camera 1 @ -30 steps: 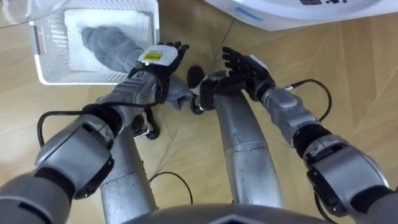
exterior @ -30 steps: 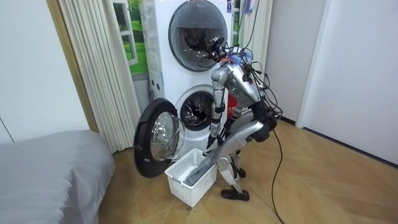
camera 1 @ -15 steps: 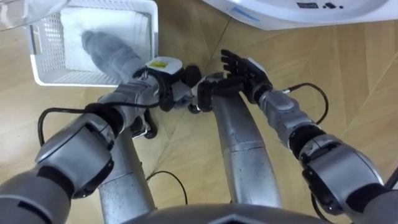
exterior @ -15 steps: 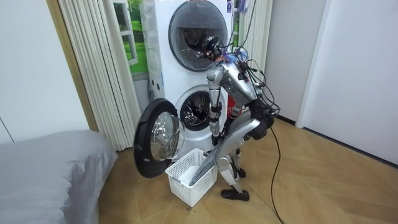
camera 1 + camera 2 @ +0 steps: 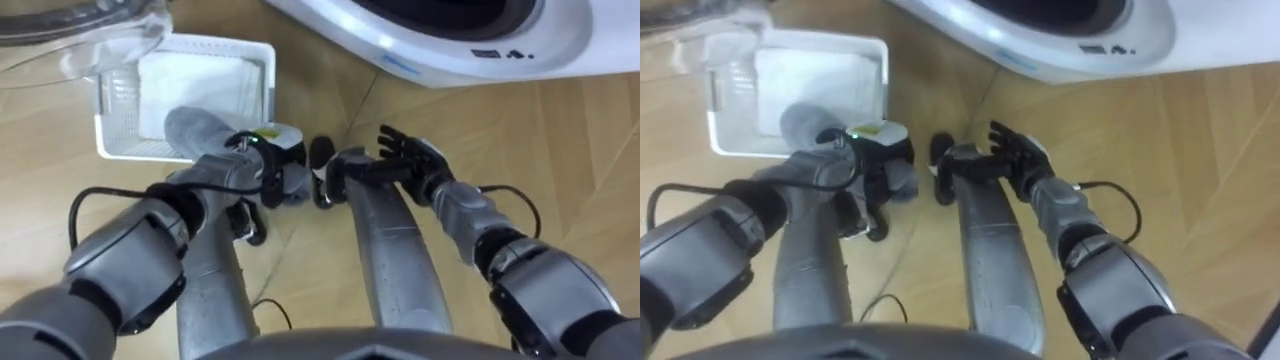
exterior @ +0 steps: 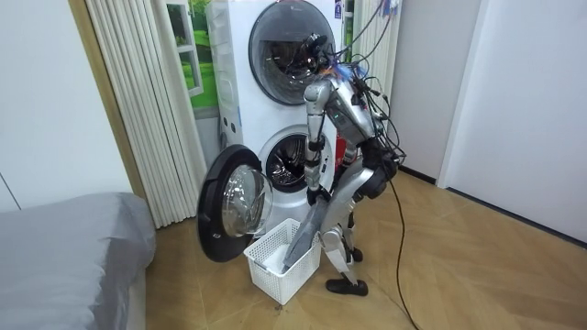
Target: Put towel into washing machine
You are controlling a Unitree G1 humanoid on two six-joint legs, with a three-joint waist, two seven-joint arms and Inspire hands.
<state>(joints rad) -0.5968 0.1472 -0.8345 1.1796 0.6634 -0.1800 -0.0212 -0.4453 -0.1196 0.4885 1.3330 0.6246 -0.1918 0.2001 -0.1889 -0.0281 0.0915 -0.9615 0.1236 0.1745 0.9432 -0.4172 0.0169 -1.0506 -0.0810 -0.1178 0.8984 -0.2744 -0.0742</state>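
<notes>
A grey towel (image 5: 195, 128) hangs from my left hand (image 5: 268, 160), whose fingers are curled round its upper end. In the room view the towel (image 6: 304, 229) stretches from that hand down into the white basket (image 6: 275, 270) on the floor. My right hand (image 5: 412, 160) is held open beside the left one, fingers spread, touching nothing. The washing machine's lower drum (image 6: 292, 163) stands open right in front of me, its round door (image 6: 232, 213) swung out to the room view's left. Its white front (image 5: 450, 40) runs along the top of the left eye view.
The basket's rim (image 5: 268, 80) lies on the wooden floor just left of my feet, under the open glass door (image 5: 90, 25). A bed (image 6: 64, 257) and a curtain (image 6: 138, 101) are at the room view's left. A second drum sits above the open one.
My left hand has gone from straight fingers on the towel to curled round it. I have straightened up, drawing the towel up out of the basket. The eye views have shifted with me.
</notes>
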